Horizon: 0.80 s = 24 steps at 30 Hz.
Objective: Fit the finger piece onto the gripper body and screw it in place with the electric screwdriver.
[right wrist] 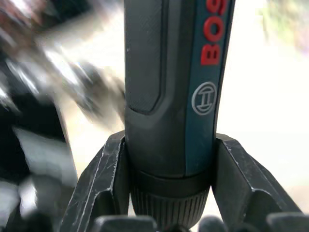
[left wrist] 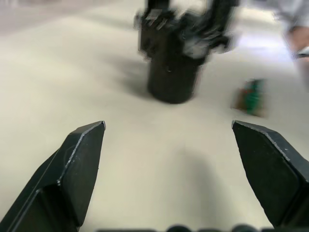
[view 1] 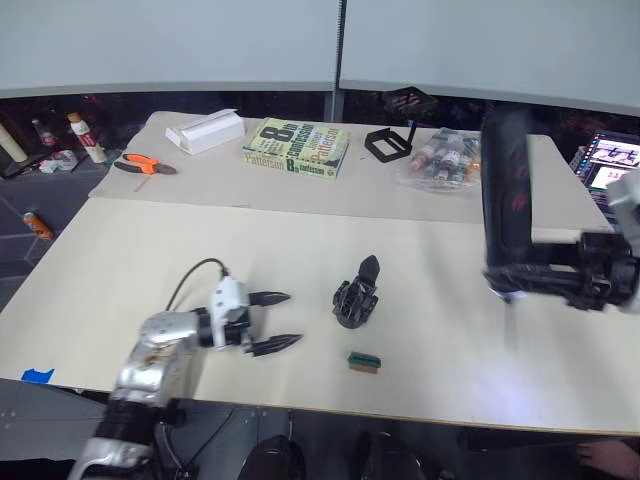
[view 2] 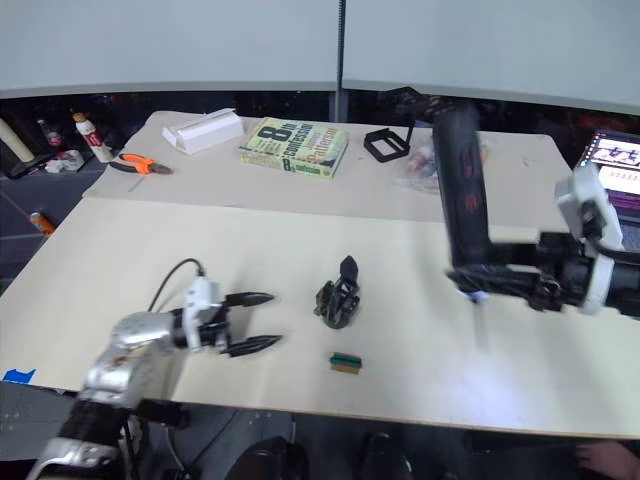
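The gripper body stands upright on the beige table, one pointed black finger rising from its top. My left gripper lies low on the table just left of it, open and empty, aimed at the gripper body. At the right, my right gripper is shut on the electric screwdriver, a thick black cylinder with red marks, held upright above the table with its bit end down. The red lettering shows on the electric screwdriver between my fingers. The finger piece is the pointed black finger on the gripper body.
A small green-and-tan block lies in front of the gripper body near the table's front edge. Along the back are a white box, orange pliers, a book, a black stand and a bag of small bottles.
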### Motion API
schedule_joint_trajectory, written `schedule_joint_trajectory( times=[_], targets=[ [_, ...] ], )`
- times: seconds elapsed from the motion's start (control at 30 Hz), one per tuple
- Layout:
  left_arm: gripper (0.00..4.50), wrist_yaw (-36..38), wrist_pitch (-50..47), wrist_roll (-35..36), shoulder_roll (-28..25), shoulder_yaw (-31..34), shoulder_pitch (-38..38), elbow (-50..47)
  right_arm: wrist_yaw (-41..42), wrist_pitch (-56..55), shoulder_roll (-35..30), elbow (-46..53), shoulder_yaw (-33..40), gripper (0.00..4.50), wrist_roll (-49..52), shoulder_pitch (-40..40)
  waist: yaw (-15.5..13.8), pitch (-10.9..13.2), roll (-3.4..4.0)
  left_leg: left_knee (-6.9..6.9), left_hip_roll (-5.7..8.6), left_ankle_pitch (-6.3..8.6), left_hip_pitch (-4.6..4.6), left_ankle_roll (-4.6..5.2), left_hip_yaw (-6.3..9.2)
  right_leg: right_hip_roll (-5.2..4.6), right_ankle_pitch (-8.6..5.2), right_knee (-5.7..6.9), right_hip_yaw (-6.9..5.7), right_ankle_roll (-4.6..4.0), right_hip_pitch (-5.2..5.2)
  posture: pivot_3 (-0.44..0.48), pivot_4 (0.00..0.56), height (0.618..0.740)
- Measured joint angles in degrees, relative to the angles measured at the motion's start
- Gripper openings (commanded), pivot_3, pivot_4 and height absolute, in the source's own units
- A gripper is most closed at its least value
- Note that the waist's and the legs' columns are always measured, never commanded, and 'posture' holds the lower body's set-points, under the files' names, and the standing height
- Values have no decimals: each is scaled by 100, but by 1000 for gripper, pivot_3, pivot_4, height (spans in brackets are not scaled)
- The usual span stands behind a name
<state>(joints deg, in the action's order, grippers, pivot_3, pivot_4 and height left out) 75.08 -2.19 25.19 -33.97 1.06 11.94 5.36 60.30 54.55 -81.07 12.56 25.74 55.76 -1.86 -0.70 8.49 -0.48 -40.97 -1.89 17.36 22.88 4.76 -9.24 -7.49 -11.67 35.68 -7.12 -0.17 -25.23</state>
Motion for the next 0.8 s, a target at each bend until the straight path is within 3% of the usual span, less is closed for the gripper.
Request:
schedule_joint_trajectory(
  times=[0.07, 0.17, 0.4, 0.57, 0.63, 0.8],
  targets=[
    [4438, 353, 64, 206, -412, 283, -131, -5, 114, 102, -432, -614, -516, 1922, -633, 110, 12, 6, 8, -1, 0, 0, 1, -1, -2, 0, -3, -4, 1, 3, -4, 0, 150, 740],
    [4438, 595, 50, 345, -792, 598, -240, 10, 72, 139, -455, -1256, -1373, 1922, -1242, -303, 29, 19, 31, 2, 0, -1, 1, -5, -4, 3, -8, -6, 4, 11, -8, 0, 150, 740],
    [4438, 638, -21, 428, -928, 752, -338, 5, -79, 241, 321, -2068, -3148, 1922, -2575, -1683, 78, 31, 53, 5, -1, -22, 38, -33, -22, 19, -8, 26, 9, 7, -66, 0, 150, 740],
    [4438, 564, -100, 431, -930, 818, -374, -18, -18, 287, 680, -2494, -3563, 1922, -3075, -2069, 74, 32, 57, 5, 0, -34, 40, -37, -36, 47, -8, 39, 11, 7, -75, 0, 150, 740],
    [4500, 514, -181, 430, -930, 821, -401, -57, 22, 252, 784, -2614, -3598, 2938, -3225, -2104, 74, 33, 57, 4, 0, -35, 40, -38, -39, 48, -8, 38, 14, 8, -75, 0, 150, 740],
    [4500, 274, -296, 410, -961, 888, -555, -212, 100, 34, 829, -2668, -3404, 4469, -3279, -2044, 100, 32, 56, 5, -1, -34, 35, -38, -39, 50, -8, 38, 18, 8, -72, 0, 150, 740]
  ],
)
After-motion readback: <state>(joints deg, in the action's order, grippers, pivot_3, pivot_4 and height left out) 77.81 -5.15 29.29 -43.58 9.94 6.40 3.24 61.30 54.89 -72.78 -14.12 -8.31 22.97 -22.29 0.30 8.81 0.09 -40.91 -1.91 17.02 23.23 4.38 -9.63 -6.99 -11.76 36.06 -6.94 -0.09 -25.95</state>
